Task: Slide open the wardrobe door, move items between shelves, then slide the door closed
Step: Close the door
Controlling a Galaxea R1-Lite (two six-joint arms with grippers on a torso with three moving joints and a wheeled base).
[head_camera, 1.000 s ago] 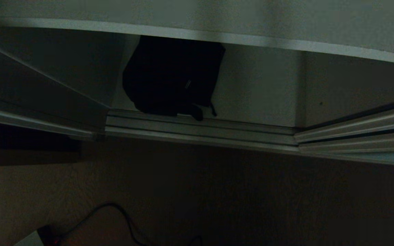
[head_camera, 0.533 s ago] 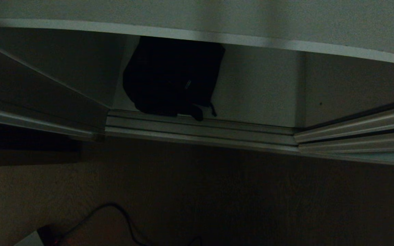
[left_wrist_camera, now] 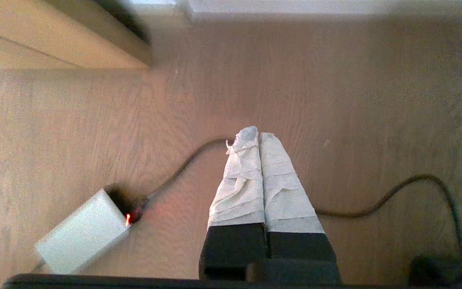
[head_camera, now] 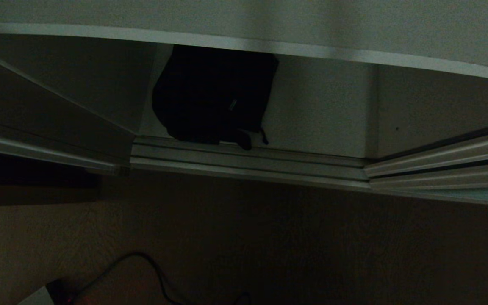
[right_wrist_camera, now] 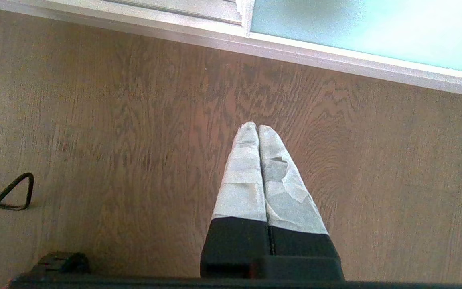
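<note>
Across the last second nothing in the head view changes: the black bag (head_camera: 212, 95) lies in the same spot on the bottom board of the wardrobe, tucked under the front edge of the shelf (head_camera: 269, 45) above it and just behind the floor track (head_camera: 248, 163), and no arm enters that view. The wardrobe opening in front of the bag stands uncovered, and the pale teal sliding door (right_wrist_camera: 375, 32) shows at the right edge of the head view and in the right wrist view, beyond the wooden floor (right_wrist_camera: 134, 140). Both arms hang low over that floor. The left gripper (left_wrist_camera: 258, 137) has its taped fingers pressed together with nothing between them, above a dark cable (left_wrist_camera: 191, 160) that runs to a small white power box (left_wrist_camera: 80, 237). The right gripper (right_wrist_camera: 257, 126) is likewise closed and empty, pointing down at bare boards. With the bag resting on the lower level and both arms clear of the wardrobe, the moving of the bag looks finished, and sliding the door across the opening appears to be the step left.
</note>
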